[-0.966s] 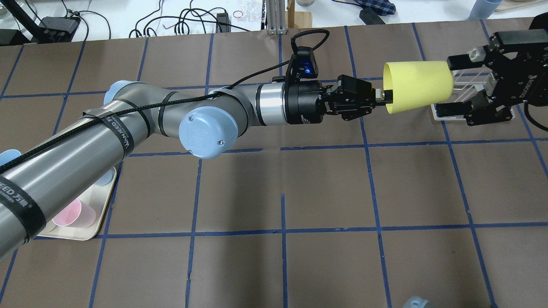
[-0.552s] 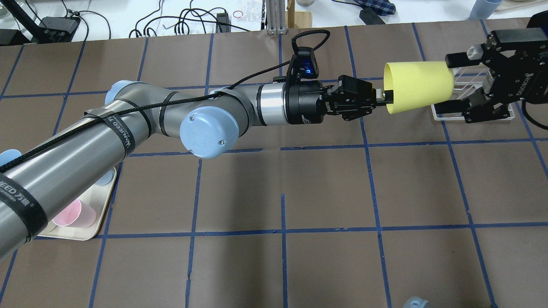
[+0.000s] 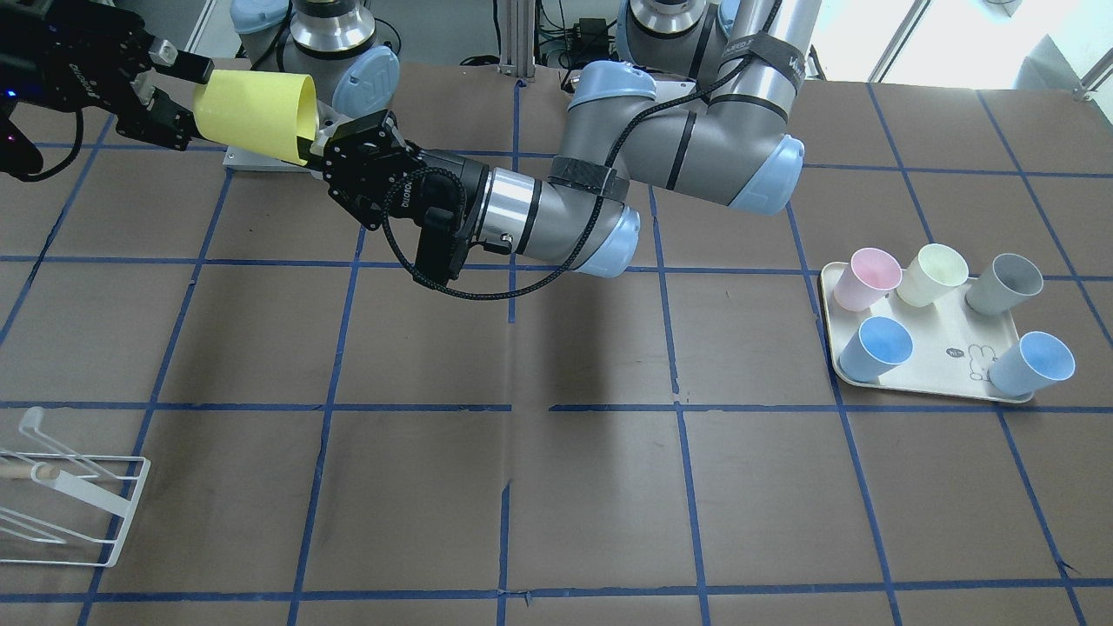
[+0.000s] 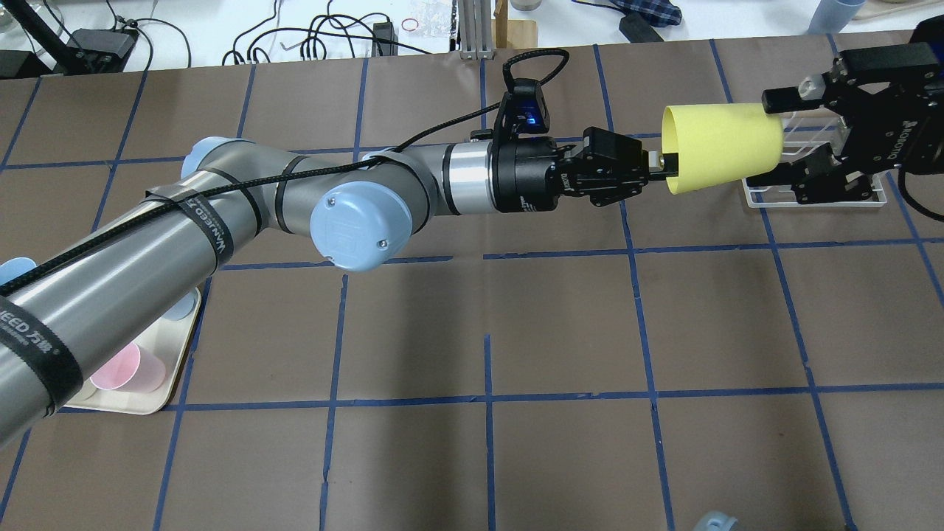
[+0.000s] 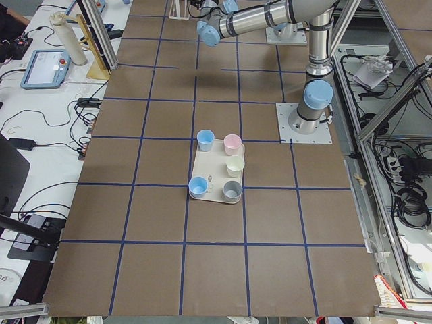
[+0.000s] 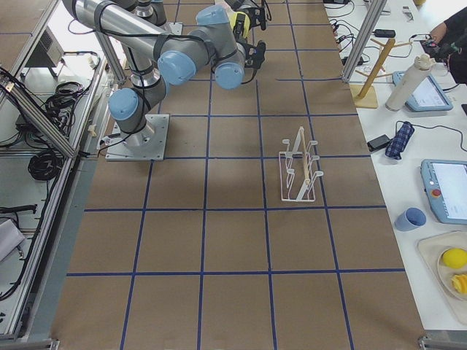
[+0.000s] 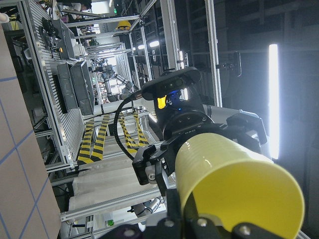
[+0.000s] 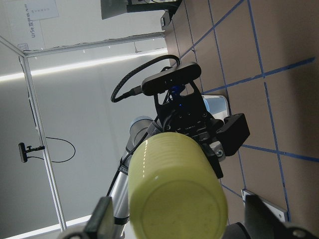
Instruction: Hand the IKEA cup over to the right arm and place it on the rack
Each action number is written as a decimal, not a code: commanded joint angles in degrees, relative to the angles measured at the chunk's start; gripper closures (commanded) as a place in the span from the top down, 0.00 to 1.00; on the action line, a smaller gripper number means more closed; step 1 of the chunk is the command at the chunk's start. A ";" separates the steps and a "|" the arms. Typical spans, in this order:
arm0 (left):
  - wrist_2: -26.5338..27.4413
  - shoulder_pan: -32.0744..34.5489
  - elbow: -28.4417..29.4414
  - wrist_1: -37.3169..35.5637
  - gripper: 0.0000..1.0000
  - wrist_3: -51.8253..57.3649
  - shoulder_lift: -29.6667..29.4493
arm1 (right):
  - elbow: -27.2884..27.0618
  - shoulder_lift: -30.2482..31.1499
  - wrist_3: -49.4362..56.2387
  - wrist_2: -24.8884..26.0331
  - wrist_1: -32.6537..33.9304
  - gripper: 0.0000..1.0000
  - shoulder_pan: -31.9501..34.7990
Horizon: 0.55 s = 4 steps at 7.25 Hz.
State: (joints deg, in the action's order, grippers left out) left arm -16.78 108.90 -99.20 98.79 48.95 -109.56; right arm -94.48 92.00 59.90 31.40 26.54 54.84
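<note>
The yellow IKEA cup [image 4: 719, 147] lies level in the air, mouth toward the left arm; it also shows in the front view [image 3: 248, 104]. My left gripper [image 4: 660, 166] is shut on the cup's rim, one finger inside the mouth. My right gripper [image 4: 767, 139] is open, with one finger on each side of the cup's base end. In the right wrist view the cup's base [image 8: 174, 209] sits between the spread fingers [image 8: 102, 219]. The white wire rack [image 3: 69, 487] stands on the table, below the right gripper in the overhead view [image 4: 818, 200].
A cream tray [image 3: 922, 374] with several pastel cups stands on the robot's left side, partly under the left arm in the overhead view [image 4: 147, 402]. Blue tape lines grid the brown table. Cables and devices lie beyond the far edge.
My right gripper has shifted slightly farther and closer around the cup's base, still open. The left arm and the cup have hardly moved.
</note>
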 commanded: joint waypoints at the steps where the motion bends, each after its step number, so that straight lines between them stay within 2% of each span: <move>1: -0.01 0.00 0.24 0.00 0.00 0.00 0.05 | 0.00 -0.06 0.04 -0.03 0.09 0.69 0.00; 4: -0.01 0.00 0.24 -0.35 0.00 0.00 -0.04 | 0.08 -0.06 0.04 -0.11 0.00 0.49 0.00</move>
State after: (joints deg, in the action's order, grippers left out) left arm -16.79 108.89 -98.97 98.50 48.95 -109.54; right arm -94.46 91.94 59.94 31.36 26.61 54.84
